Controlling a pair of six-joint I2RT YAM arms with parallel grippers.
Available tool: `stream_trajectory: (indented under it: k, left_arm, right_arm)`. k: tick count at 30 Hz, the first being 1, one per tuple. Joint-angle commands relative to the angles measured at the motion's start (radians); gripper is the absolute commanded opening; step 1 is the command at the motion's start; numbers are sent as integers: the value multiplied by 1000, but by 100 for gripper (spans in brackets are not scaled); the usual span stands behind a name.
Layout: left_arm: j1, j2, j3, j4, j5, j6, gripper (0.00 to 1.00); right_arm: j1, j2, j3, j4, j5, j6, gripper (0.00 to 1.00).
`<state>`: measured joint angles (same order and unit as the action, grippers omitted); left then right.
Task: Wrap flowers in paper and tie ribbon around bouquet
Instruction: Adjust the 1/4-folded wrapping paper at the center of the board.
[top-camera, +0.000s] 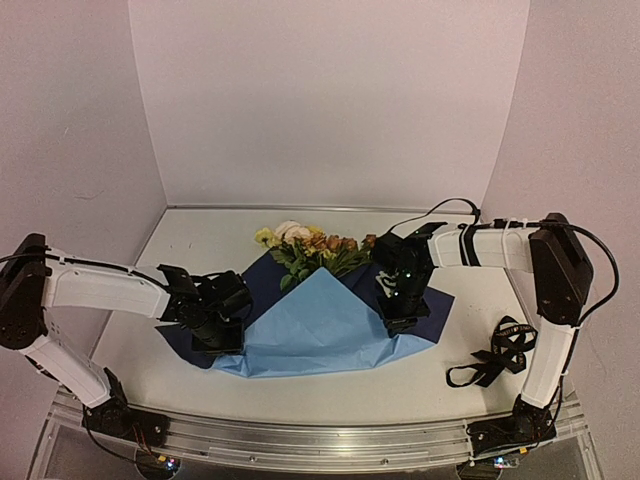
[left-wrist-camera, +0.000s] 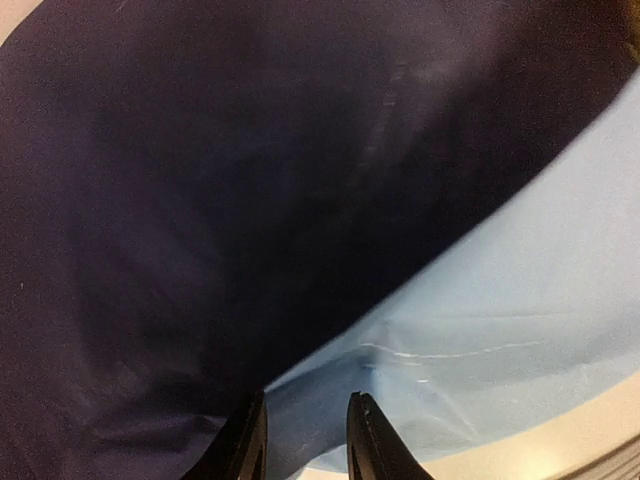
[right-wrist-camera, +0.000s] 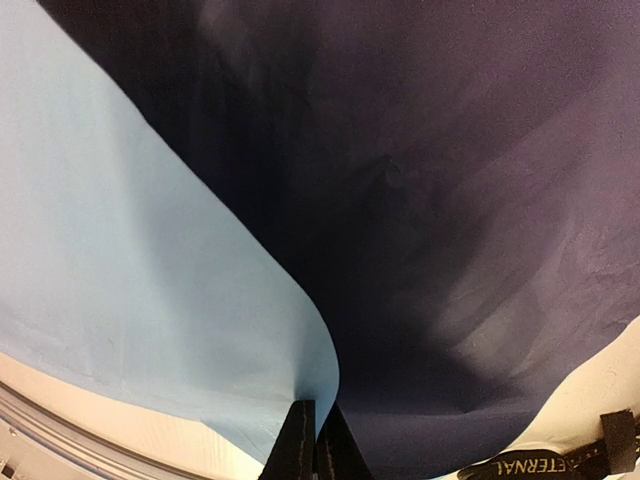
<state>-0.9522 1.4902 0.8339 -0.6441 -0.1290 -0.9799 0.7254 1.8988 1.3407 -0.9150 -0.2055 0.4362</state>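
The flowers (top-camera: 310, 245) lie at the back of the paper (top-camera: 310, 325), yellow, cream and rust blooms pointing away. The paper lies navy face up, with a light blue flap folded over its middle and over the stems. My left gripper (top-camera: 222, 335) is down at the flap's left corner. Its jaws (left-wrist-camera: 305, 410) stand apart, and the light blue fold (left-wrist-camera: 520, 290) runs between them. My right gripper (top-camera: 400, 318) is at the flap's right edge, shut (right-wrist-camera: 318, 410) on the curled edge of the paper (right-wrist-camera: 150, 280). The black ribbon (top-camera: 500, 350) lies loose on the table to the right.
The white table (top-camera: 190, 240) has walls at the back and on both sides. A metal rail (top-camera: 320, 440) runs along the near edge. The ribbon's lettered end (right-wrist-camera: 540, 465) lies just right of my right gripper's fingers.
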Motion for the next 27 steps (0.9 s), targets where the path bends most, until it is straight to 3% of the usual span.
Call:
stream_trajectory:
  k: [1,6,8,10,15,22,27]
  left_arm:
    - [23,-34,-61,50,-42,-111,29]
    - [46,-67,-125,47,-47,-159,30]
    - [51,-92,-122,24,-72,-163,39]
    - [52,-144,-104,3,-106,-147,54]
    - [52,-273,-23,-122,-210,-138,67]
    - [52,-376,38,-466,-255,-546,86]
    - [61,-459,-24,-647,-209,-918,82]
  right_arm:
    - [6,-21,11,-19,39,12,0]
    - [6,-16,15,-19,35,14,0]
    - [6,-16,15,-18,33,15,0]
    - [6,-16,14,-19,29,14,0]
    - [8,-15,10,-19,17,10,0]
    - [10,-13,2,-21,13,4,0]
    - [9,-19,-13,-22,10,-5,0]
